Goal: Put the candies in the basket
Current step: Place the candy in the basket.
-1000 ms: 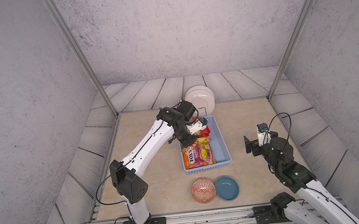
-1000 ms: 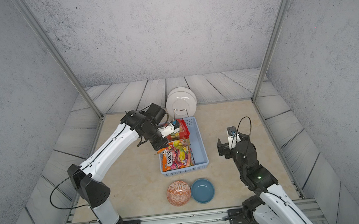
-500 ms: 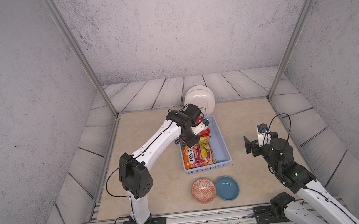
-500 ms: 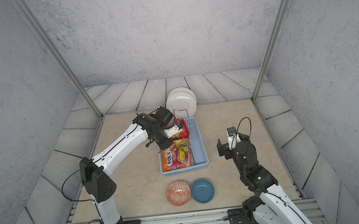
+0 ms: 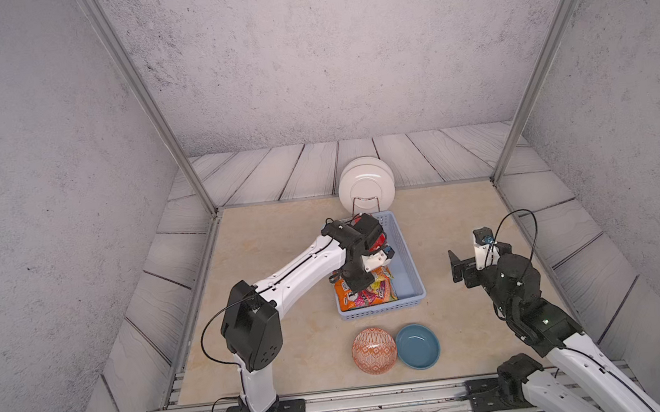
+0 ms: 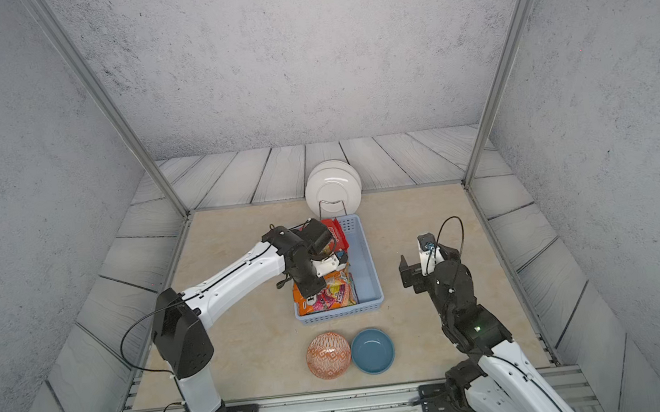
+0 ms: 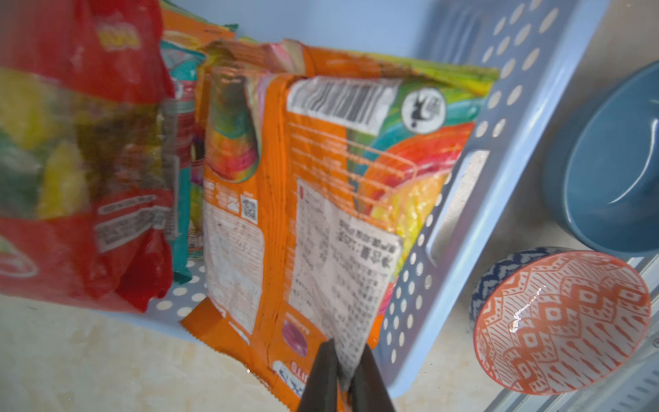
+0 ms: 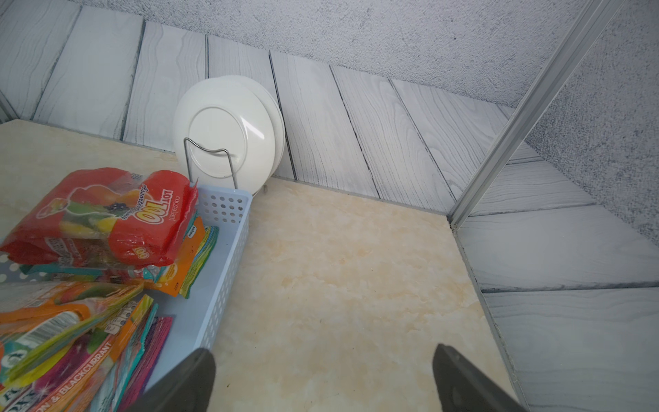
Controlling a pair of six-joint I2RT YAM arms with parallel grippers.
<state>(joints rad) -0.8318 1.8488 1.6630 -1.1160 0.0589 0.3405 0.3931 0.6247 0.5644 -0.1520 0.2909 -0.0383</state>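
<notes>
The light blue basket (image 5: 407, 249) (image 6: 367, 261) stands mid-table with several candies inside. My left gripper (image 5: 355, 287) (image 6: 309, 290) hovers over its near half. In the left wrist view this gripper (image 7: 347, 360) is shut on a corner of an orange candy bag (image 7: 321, 178), which hangs down into the basket (image 7: 506, 142). A red bag (image 7: 82, 142) (image 8: 107, 217) and a teal one (image 7: 182, 199) lie at the far end. More orange and purple bags (image 8: 71, 321) fill the near end. My right gripper (image 5: 467, 267) (image 8: 324, 360) is open and empty, over bare table right of the basket.
An orange patterned bowl (image 5: 374, 350) and a blue bowl (image 5: 418, 346) sit side by side just in front of the basket. White plates (image 5: 365, 184) stand in a wire rack right behind it. Walls and metal posts close in the table on three sides.
My left arm has come down, lowering the orange bag toward the basket's near half. The right arm has stayed still.
</notes>
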